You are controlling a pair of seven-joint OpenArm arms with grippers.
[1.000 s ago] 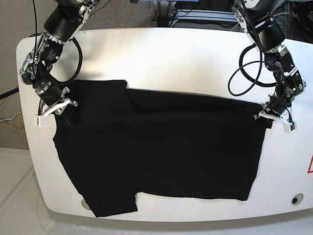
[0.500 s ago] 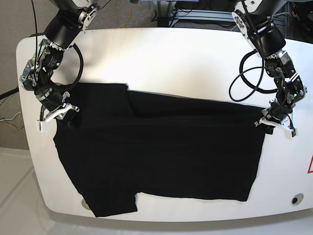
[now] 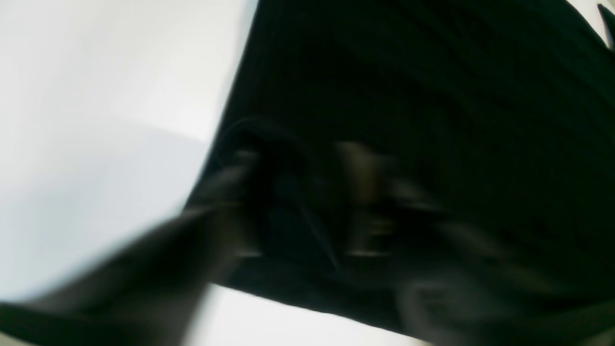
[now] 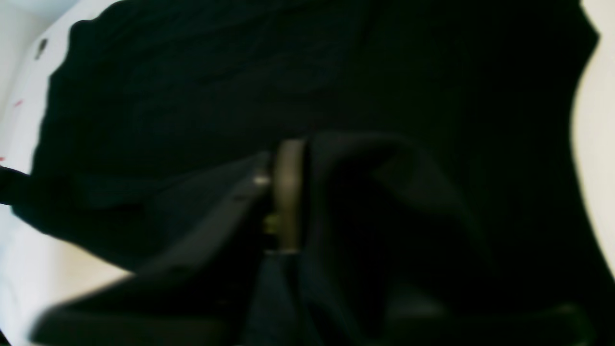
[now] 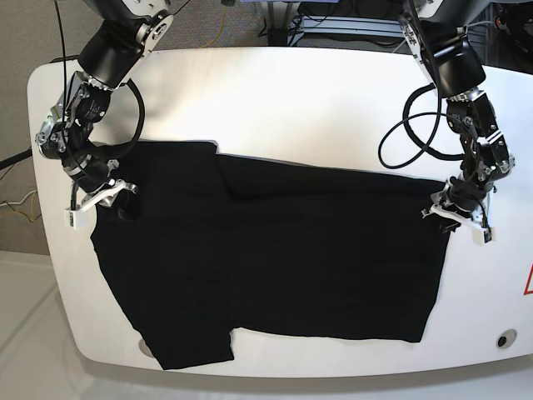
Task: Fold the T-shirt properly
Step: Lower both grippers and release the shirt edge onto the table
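Note:
The black T-shirt (image 5: 283,250) lies spread flat over the white table (image 5: 291,100). One sleeve reaches the front edge. My right gripper (image 5: 104,200), on the left of the base view, is shut on the shirt's left edge near the upper sleeve. The right wrist view shows cloth (image 4: 240,72) bunched against its fingers (image 4: 288,192). My left gripper (image 5: 456,221), on the right of the base view, is shut on the shirt's upper right corner. The left wrist view is blurred, with dark cloth (image 3: 432,96) over much of it.
Black cable loops (image 5: 408,137) hang from the left arm and another loop (image 5: 133,100) from the right arm. A round hole (image 5: 502,340) and a red mark (image 5: 528,282) sit at the table's right front. Bare white tabletop lies behind the shirt.
Both grippers have moved toward the table's front. The left gripper has also shifted inward, carrying the shirt's right corner with it. The right gripper has slid down the shirt's left edge.

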